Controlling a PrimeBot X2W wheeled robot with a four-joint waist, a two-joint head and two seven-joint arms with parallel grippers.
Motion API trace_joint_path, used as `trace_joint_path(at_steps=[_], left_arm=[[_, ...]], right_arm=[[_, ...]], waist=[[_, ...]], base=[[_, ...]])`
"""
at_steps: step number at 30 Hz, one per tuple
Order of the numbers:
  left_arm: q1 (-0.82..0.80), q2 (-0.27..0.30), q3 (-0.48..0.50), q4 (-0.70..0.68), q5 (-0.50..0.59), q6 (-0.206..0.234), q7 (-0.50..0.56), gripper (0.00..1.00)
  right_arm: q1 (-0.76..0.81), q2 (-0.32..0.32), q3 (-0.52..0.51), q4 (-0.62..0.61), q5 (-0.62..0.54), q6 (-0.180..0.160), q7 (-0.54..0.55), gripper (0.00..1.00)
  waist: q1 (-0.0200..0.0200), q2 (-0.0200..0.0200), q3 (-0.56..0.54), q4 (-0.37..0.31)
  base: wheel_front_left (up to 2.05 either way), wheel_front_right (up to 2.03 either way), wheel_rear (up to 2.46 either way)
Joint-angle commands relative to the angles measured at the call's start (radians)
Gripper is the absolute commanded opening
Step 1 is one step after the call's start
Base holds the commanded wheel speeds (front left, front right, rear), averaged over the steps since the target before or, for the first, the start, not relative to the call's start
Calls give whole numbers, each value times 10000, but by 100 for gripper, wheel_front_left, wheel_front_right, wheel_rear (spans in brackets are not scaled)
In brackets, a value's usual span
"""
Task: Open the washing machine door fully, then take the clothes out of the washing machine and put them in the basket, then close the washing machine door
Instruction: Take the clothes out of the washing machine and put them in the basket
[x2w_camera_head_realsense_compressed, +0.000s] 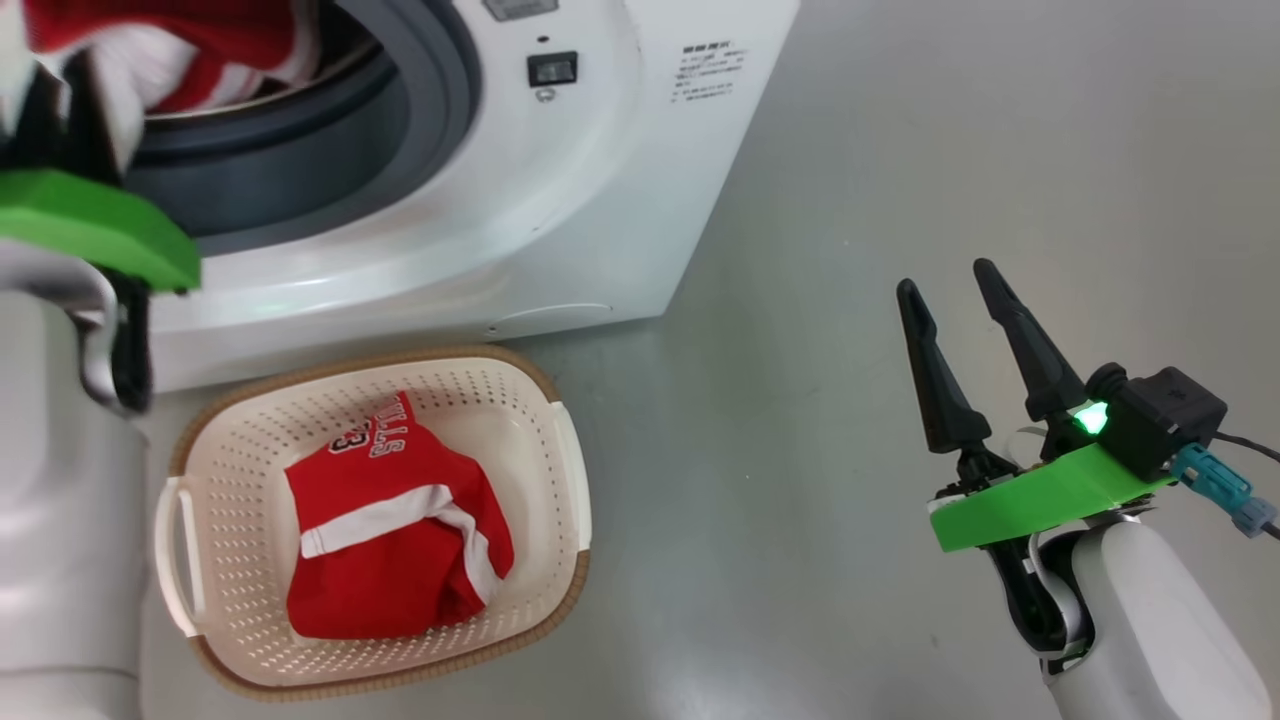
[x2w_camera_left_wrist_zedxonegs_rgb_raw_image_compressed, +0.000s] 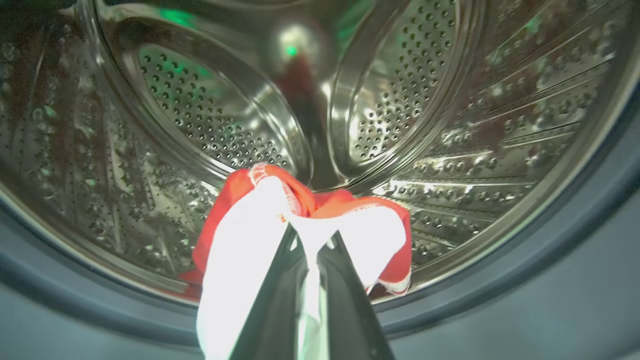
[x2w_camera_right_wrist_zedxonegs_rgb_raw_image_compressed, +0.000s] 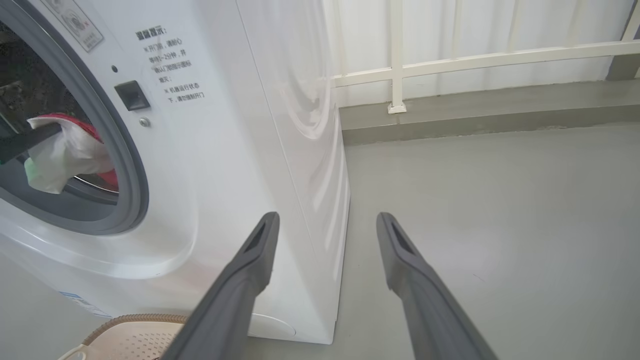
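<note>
- The washing machine (x2w_camera_head_realsense_compressed: 600, 200) fills the upper left of the head view, its opening ringed by a grey rubber seal (x2w_camera_head_realsense_compressed: 440, 110). That seal's lip is the edge most likely to catch trailing cloth on the way out.
- Bare grey floor (x2w_camera_head_realsense_compressed: 900, 150) takes the whole right half of the head view, so there is ample free room on that side.
- The basket (x2w_camera_head_realsense_compressed: 400, 357) sits at the lower centre-left, just in front of the machine's base. A red jersey (x2w_camera_head_realsense_compressed: 390, 540) already lies in it, with room left beside it.
- A red and white garment (x2w_camera_left_wrist_zedxonegs_rgb_raw_image_compressed: 240, 250) hangs at the drum mouth. It looks held by a small pinch only, so a quick pull could make it slip free or drag on the seal.
- The left gripper (x2w_camera_left_wrist_zedxonegs_rgb_raw_image_compressed: 312, 234) has its jaws pressed together on that garment.
- The right gripper (x2w_camera_head_realsense_compressed: 947, 277), at the lower right, has its jaws wide apart and holds nothing, well clear of the basket.
</note>
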Motion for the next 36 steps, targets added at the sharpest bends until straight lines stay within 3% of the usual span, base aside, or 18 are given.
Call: trace_joint_path(at_steps=[1, 24, 36], left_arm=[[428, 300, 316, -738, -33, -101, -120, 0], [5232, -1129, 1499, -6208, 326, -411, -121, 0], [7426, -1441, 1654, -9088, 10, -436, -122, 0]], right_arm=[[280, -74, 113, -230, -78, 63, -63, 100], [1203, -279, 48, -93, -29, 63, -63, 100], [1749, -422, 17, -61, -1, 63, -63, 100]], waist=[[0, 0, -196, 152], [0, 0, -1686, 485], [0, 0, -2470, 603]], base=[[0, 0, 0], [0, 0, 0], [0, 0, 0]])
